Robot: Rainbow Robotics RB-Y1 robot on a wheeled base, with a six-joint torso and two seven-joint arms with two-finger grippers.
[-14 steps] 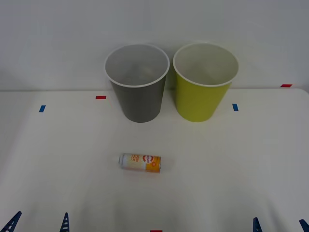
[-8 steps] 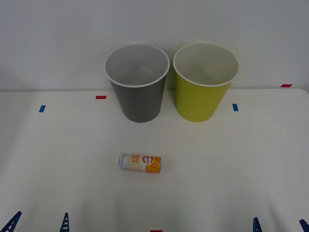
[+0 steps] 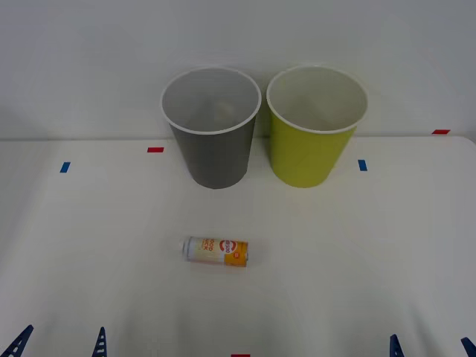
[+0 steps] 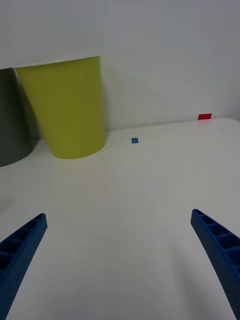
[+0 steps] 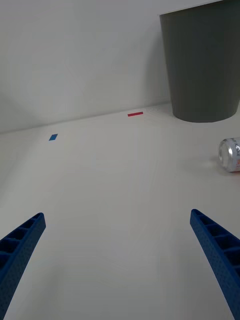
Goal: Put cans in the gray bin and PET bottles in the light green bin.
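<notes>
1. Nearest the robot, the left gripper (image 3: pixel 58 342) hangs low at the near edge of the table (image 3: pixel 357 253) with its blue fingers spread wide and nothing between them. The right gripper (image 3: pixel 430 346) sits the same way on the other side, also spread and empty.

2. The step in hand looks like the first reach for the can (image 3: pixel 216 251). The left gripper is the closer one, so it seems the natural arm for the job.

3. The can lies on its side in the middle of the table, ahead of the left gripper and off toward the robot's right. Its silvery end points left and its orange end right. In the left wrist view the can (image 5: pixel 231 155) sits to one side, outside the finger span.

4. To do this well, swing the gripper over until the can is centred between the fingers. Close across its round body, not along its length, since a can on its side may roll if nudged.

5. Farther back stand the two bins, upright and almost touching. The gray bin (image 3: pixel 214 158) is almost straight behind the can. The green bin (image 3: pixel 311 152) stands to its right.

6. The can belongs in the gray bin, so the carry is short and nearly straight ahead, though the can must clear the white rim.
</notes>
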